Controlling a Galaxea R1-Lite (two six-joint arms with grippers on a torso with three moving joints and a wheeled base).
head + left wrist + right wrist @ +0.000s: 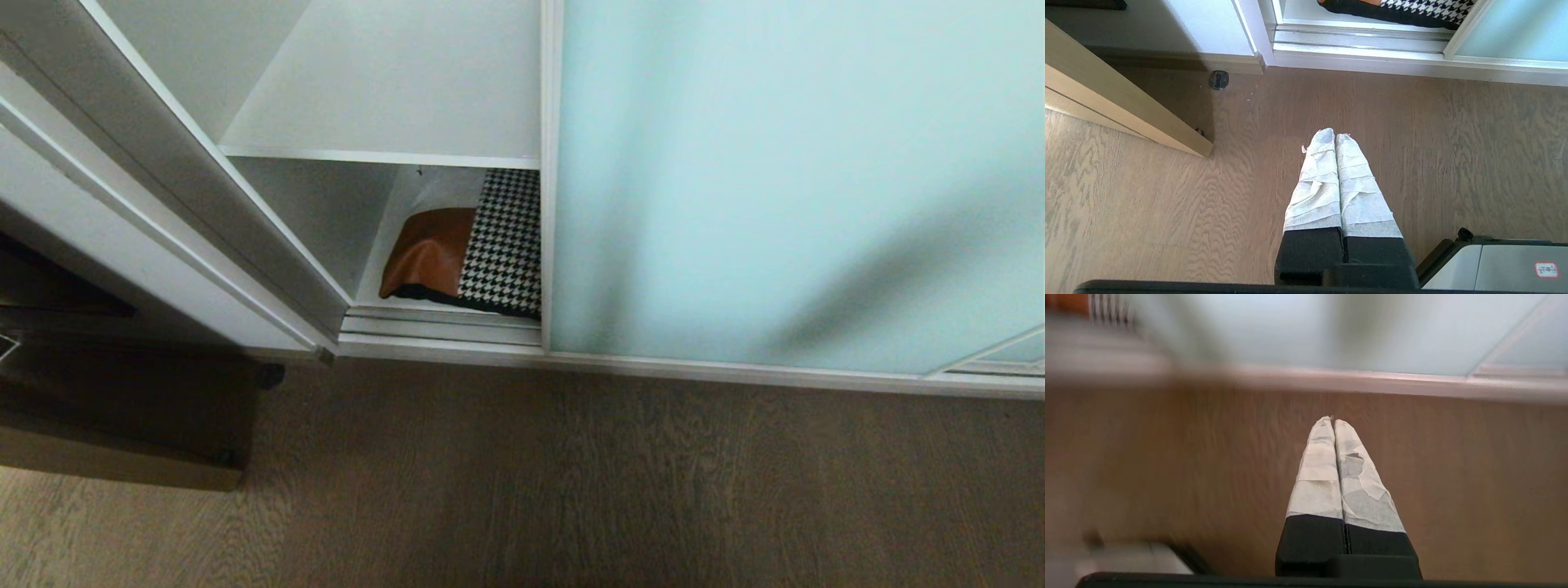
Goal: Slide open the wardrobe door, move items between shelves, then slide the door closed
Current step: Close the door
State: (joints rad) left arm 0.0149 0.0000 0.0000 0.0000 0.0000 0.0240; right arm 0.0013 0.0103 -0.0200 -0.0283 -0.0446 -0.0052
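The left pincer hangs over the wood floor, its taped fingers pressed together on nothing. The right pincer is likewise pressed together and empty above the floor, near the door's bottom rail. The sliding wardrobe door stands partly open. The patchwork cushion lies on the bottom shelf, under the bare upper shelf.
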